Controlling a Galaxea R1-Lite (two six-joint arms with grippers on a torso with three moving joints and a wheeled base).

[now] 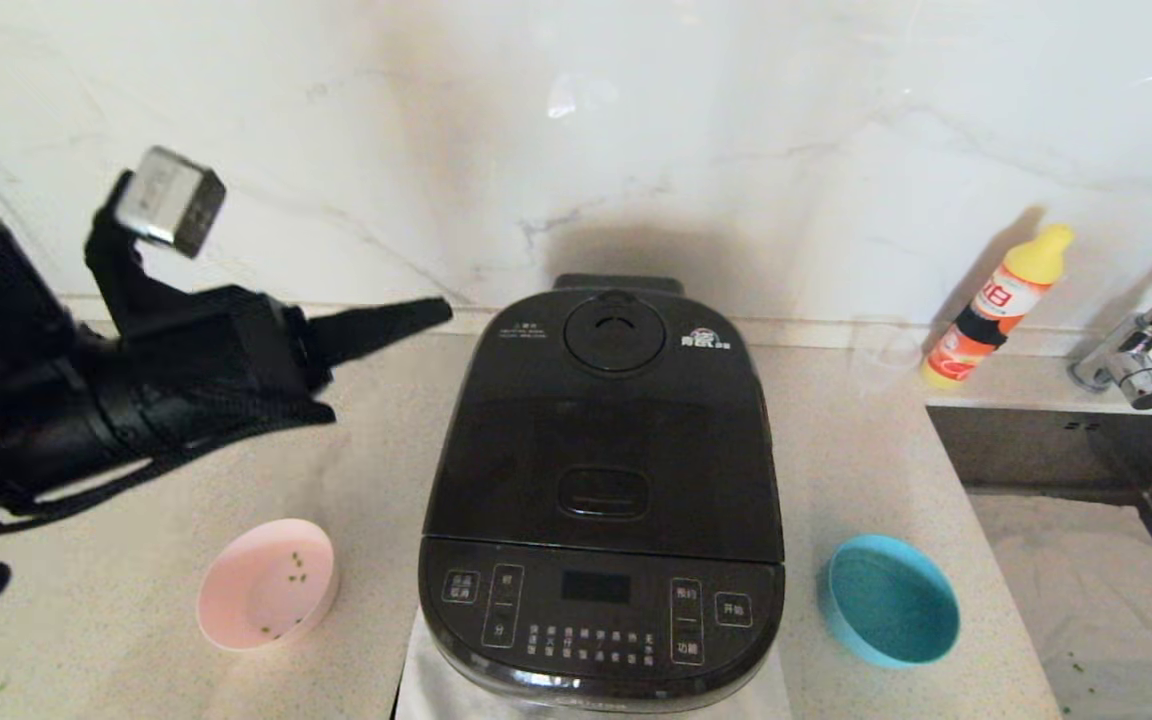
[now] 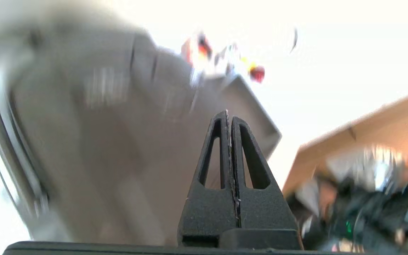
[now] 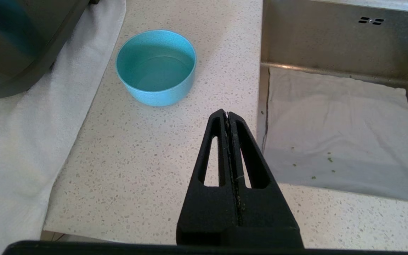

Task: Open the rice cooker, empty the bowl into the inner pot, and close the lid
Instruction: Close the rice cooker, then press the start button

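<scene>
Left pincer (image 1: 436, 311) pressed together, raised left of closed rice cooker (image 1: 604, 480).

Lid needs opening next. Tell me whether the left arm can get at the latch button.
Probably yes: the left gripper, shut, hangs beside the rice cooker, and nothing covers the latch button on the closed lid.

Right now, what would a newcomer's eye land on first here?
The big black rice cooker dead centre on the counter, lid shut. The left gripper is raised in the air to its left, jaws shut on nothing. A pink bowl and a blue bowl flank the cooker; a yellow-capped bottle stands by the wall.
</scene>
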